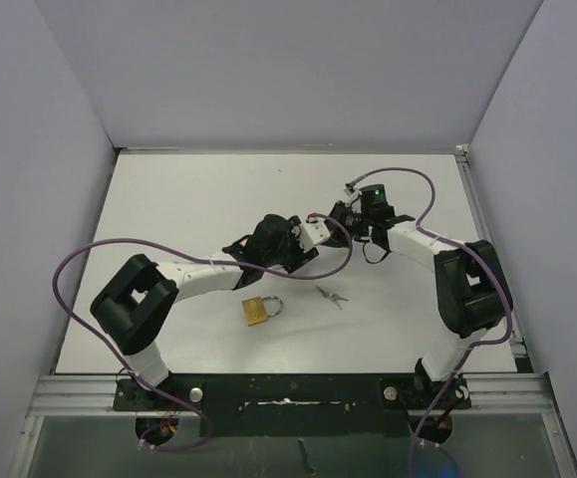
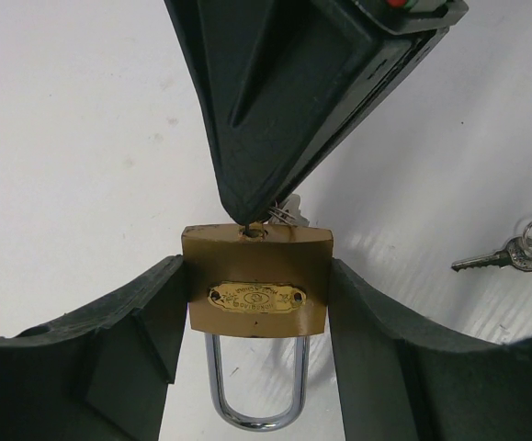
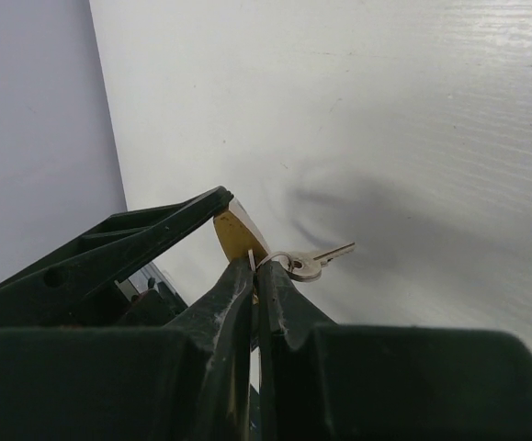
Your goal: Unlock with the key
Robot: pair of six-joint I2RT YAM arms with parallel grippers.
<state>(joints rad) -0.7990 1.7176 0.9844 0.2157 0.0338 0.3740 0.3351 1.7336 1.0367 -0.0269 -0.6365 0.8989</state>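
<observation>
The left gripper [image 2: 254, 276] stood about half open and had a brass padlock [image 2: 258, 292] clamped between its fingers, one finger on each narrow side of the body. Both were raised above the white bench [image 1: 208, 194]. The face with the oval label was turned up to the wrist camera. The shackle [image 2: 254, 400] pointed back toward the palm of this gripper, and both of its legs went into the body. The keyhole [image 2: 253, 232] was on the far end of the padlock, just past the fingertips. The right gripper [image 3: 254, 268] stood directly in front of the left one with its tip almost touching that end. Its fingers were pressed fully together on the key [image 2: 246, 223], of which only a thin piece showed between the tip and the keyhole. How deep the key sat I cannot tell. A spare key [image 3: 321, 259] on a ring hung just beside the tip of the right gripper. A loose bunch of keys [image 2: 509, 253] lay on the bench, to the right of the left gripper and apart from it. A second padlock [image 1: 257, 313] lay flat on the bench on my side of the left gripper, near its forearm.
</observation>
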